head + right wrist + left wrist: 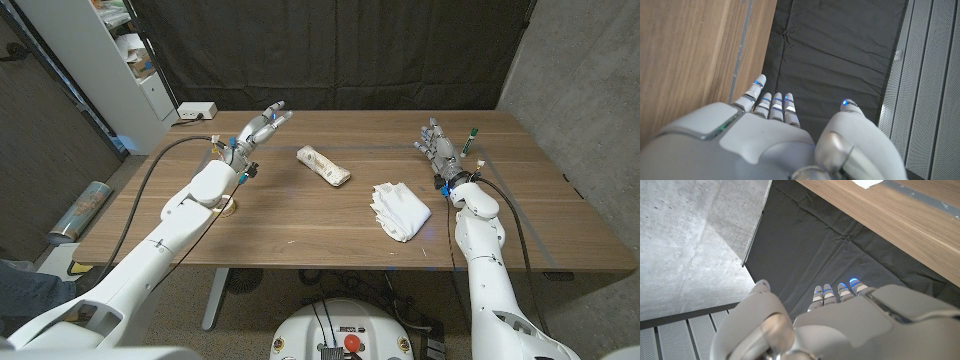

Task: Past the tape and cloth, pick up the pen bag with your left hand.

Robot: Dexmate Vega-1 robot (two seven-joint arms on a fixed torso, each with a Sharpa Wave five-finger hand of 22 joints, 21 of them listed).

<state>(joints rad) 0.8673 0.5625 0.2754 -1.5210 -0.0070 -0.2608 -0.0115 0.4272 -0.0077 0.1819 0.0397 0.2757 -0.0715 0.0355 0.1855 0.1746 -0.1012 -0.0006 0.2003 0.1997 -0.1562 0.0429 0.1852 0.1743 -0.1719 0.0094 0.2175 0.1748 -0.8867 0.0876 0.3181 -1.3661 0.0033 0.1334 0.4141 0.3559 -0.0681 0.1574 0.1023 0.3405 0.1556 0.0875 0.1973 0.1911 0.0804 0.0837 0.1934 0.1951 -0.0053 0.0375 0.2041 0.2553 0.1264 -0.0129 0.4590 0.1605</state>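
The left hand (258,131) is raised over the far left part of the wooden table (300,235), its fingers (275,112) spread and stretched toward the dark curtain (330,50) behind the table, holding nothing. In the left wrist view the same hand (840,325) shows from behind, fingertips (854,283) apart and pointing at the curtain, with the table's edge beyond them.

The pen bag (323,165), a pale oblong pouch, lies on the table just to the right of the left hand and a little nearer the robot, apart from the fingers. Further from that hand, toward the right arm, lies the white cloth (400,209), crumpled, well apart from the pouch. Something round and tan (226,209) peeks out beneath the left forearm; what it is cannot be told.

The right hand (441,150) stands near the far right of the table, fingers apart and upright, gripping nothing, beyond the cloth. In the right wrist view this hand (775,135) has its fingers extended side by side, thumb (850,107) set off from them
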